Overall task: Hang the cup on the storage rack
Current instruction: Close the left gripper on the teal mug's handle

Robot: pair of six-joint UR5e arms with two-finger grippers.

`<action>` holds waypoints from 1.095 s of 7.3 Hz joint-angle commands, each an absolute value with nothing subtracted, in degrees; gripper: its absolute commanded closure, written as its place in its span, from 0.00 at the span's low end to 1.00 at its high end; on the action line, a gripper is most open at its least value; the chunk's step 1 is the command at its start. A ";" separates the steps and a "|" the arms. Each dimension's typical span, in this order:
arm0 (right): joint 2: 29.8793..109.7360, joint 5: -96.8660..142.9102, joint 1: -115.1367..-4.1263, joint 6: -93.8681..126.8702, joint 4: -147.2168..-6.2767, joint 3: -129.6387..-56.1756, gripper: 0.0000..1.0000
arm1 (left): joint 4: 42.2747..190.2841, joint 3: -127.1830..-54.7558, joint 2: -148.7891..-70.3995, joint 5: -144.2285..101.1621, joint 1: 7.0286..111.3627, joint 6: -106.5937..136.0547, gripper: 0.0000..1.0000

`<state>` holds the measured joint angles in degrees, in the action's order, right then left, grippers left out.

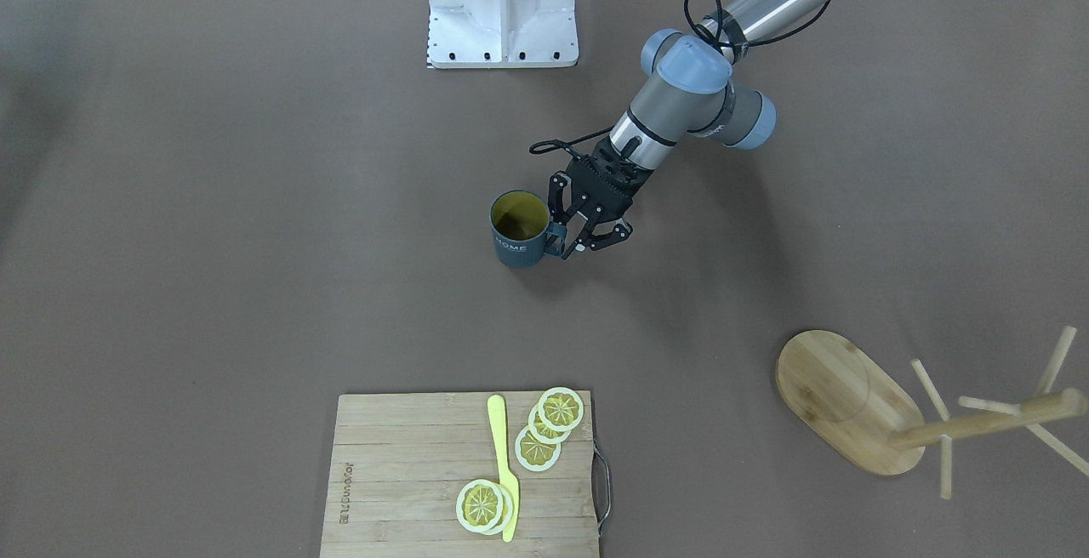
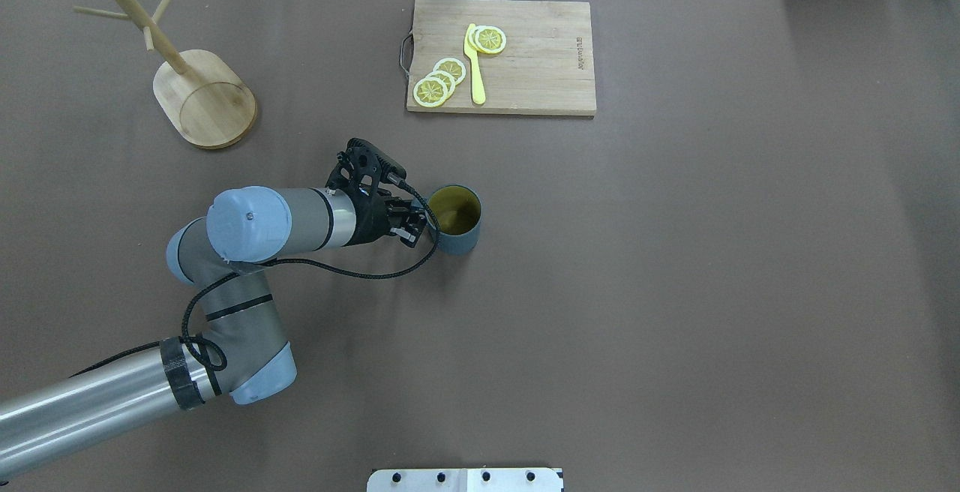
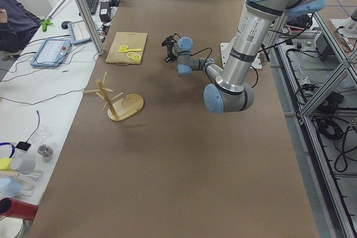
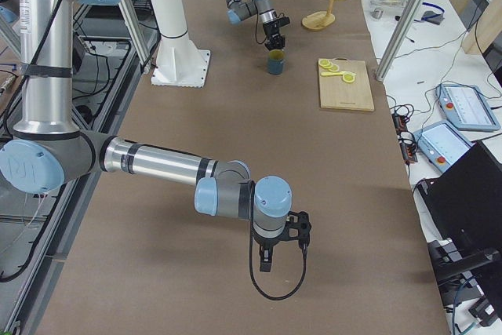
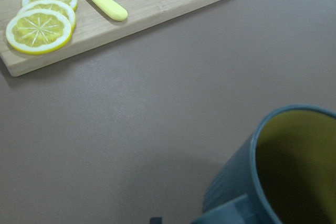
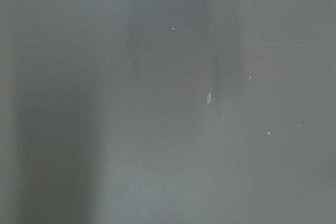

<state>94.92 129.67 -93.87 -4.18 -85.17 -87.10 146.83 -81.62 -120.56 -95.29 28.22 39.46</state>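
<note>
The dark blue-grey cup stands upright mid-table with its yellowish inside showing; it also shows in the overhead view and fills the lower right of the left wrist view. Its handle points toward my left gripper, whose fingertips converge on the handle, and it is still closing on it. The bamboo storage rack stands upright at the far left with bare pegs, and also shows in the front view. My right gripper hangs low over bare table; it is open.
A slatted wooden cutting board with lemon slices and a yellow knife lies at the far middle. The white robot base plate sits at the near edge. Brown table mat lies between the cup and the rack.
</note>
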 commanded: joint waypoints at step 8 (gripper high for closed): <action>94.83 129.64 -93.87 -4.22 -85.17 -87.10 0.00 | 149.85 -82.00 -120.15 -95.27 28.47 47.79 0.99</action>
